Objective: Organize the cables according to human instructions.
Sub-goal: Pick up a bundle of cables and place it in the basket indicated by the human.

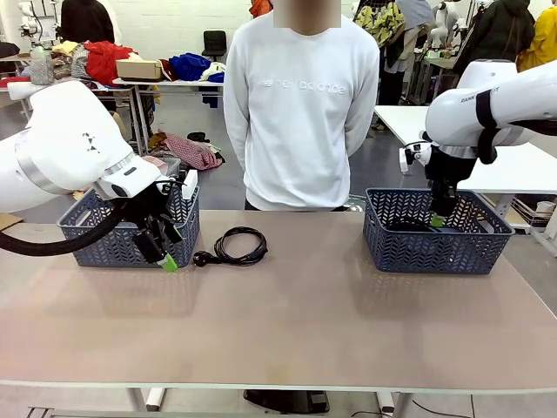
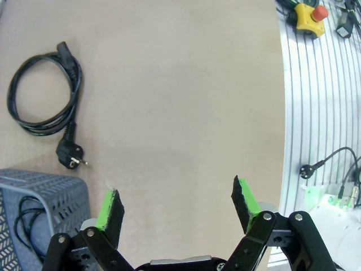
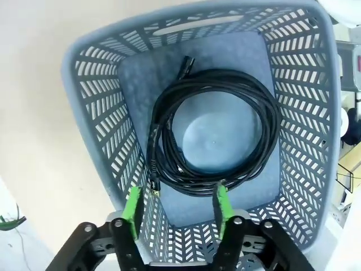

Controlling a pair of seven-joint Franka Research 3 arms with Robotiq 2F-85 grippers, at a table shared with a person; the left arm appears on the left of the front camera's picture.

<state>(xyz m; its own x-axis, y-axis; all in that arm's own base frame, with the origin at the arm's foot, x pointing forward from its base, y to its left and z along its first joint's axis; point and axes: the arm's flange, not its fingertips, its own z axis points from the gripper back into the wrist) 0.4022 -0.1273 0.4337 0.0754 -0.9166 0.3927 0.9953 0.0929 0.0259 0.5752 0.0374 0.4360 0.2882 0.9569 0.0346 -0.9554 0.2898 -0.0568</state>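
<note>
One coiled black cable [image 1: 237,246] with plug ends lies on the table just right of the left grey basket [image 1: 104,248]. In the left wrist view that cable [image 2: 70,155] lies at the upper left, and another cable [image 2: 25,226] rests inside the basket [image 2: 45,189]. My left gripper [image 1: 165,257] hangs open in front of that basket, its jaws [image 2: 177,203] over bare table. My right gripper [image 1: 439,218] hovers over the right basket [image 1: 435,248]. It stands open [image 3: 177,197] well above a coiled cable [image 3: 271,121] lying flat on the basket floor [image 3: 90,113].
A person in a white sweatshirt [image 1: 300,104] stands at the far edge, arms behind the back. The table's middle and front are bare. A yellow box with a red button [image 2: 309,14] and loose wires sit on the rail beyond the table edge.
</note>
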